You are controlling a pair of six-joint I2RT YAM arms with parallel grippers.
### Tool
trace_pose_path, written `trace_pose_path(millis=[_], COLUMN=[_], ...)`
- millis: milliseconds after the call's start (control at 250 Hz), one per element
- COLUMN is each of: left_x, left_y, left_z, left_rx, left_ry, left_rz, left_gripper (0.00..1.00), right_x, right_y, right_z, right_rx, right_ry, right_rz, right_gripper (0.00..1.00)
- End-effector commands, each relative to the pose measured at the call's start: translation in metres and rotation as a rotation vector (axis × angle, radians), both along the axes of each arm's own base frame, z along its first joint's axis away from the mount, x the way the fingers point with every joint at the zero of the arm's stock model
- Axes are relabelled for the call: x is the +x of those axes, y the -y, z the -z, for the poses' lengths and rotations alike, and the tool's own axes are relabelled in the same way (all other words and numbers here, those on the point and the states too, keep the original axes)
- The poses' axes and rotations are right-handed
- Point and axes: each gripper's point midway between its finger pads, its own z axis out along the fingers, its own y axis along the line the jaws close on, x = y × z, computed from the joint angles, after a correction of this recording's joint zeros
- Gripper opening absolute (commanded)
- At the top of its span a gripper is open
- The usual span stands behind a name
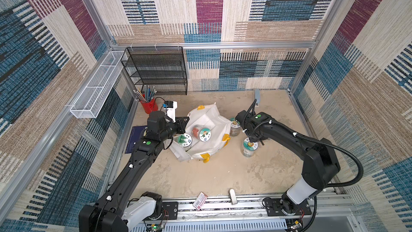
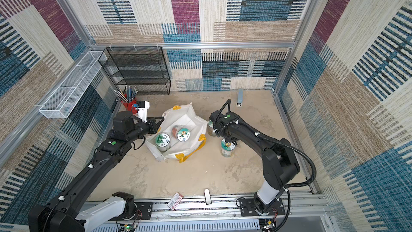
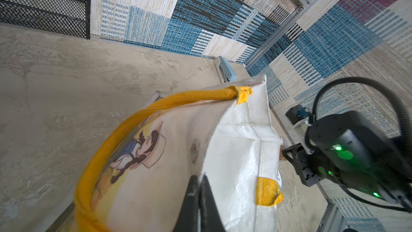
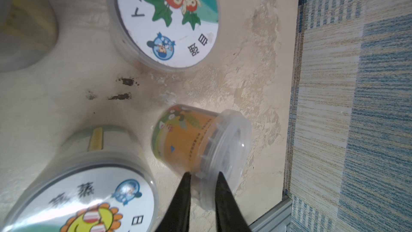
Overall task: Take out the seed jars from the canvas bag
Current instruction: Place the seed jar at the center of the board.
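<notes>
Left gripper (image 3: 200,183) is clamped hard on the rim of the canvas bag (image 3: 234,143) — black fingers pressed together on the white fabric, with a yellow strap handle (image 3: 107,143) looping away beside them. In both top views that grip sits at the bag's left wall, and the bag slumps with its mouth gaping upward.

Two seed jars are inside. The green-plant jar (image 1: 185,140) sits against the left wall, close to the gripper. The red-filled jar (image 1: 204,133) lies tilted just beside it.

Moving right, outside the bag, a half-hidden jar (image 1: 234,127) stands just beside the bag's right wall, partly covered by the right arm. The sunflower jar (image 1: 249,147) stands upright, nearer the front and apart from the bag.

The right wrist view adds the red-fruit jar (image 4: 167,18), upright, and the small clear-lid jar (image 4: 196,139), which hangs tilted above the table (image 4: 245,63). Right gripper (image 4: 202,175) has its jaws a narrow slit apart, tips pinching that clear lid's rim.

For room, bare table runs from the bag to the front rail (image 1: 223,207). The right wall (image 4: 356,108) is close to the small jar. At back left, the red pencil cup (image 1: 149,106) and black mesh rack (image 1: 156,70) crowd the corner.
</notes>
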Motion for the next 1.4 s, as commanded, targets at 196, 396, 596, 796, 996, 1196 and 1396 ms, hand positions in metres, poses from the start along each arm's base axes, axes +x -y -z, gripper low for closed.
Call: trace_pose_path(millis=[196, 396, 596, 796, 996, 1196, 1396], left_x=[0.004, 0.006, 0.008, 0.008, 0.008, 0.007, 0.008], left_y=[0.005, 0.006, 0.006, 0.006, 0.009, 0.013, 0.014], left_z=[-0.013, -0.011, -0.011, -0.012, -0.014, -0.017, -0.019], left_rx=[-0.062, -0.072, -0.077, -0.079, -0.08, -0.085, -0.083], left_ry=[0.043, 0.036, 0.034, 0.034, 0.038, 0.046, 0.04], left_rz=[0.029, 0.033, 0.033, 0.038, 0.056, 0.082, 0.088], left_gripper=[0.0, 0.0, 0.0, 0.0, 0.0, 0.0, 0.0], right_x=[0.002, 0.0, 0.004, 0.014, 0.03, 0.025, -0.033], right_y=[0.009, 0.012, 0.006, 0.002, -0.029, -0.109, -0.193], right_z=[0.035, 0.048, 0.045, 0.008, -0.057, -0.174, -0.231], right_rx=[-0.04, -0.051, -0.007, 0.031, 0.269, 0.799, 0.997], right_ry=[-0.042, -0.063, -0.045, 0.045, 0.205, 0.481, 0.586], right_rz=[0.017, 0.026, 0.024, 0.031, -0.023, -0.379, -0.778], right_gripper=[0.22, 0.28, 0.44, 0.51, 0.51, 0.48, 0.53])
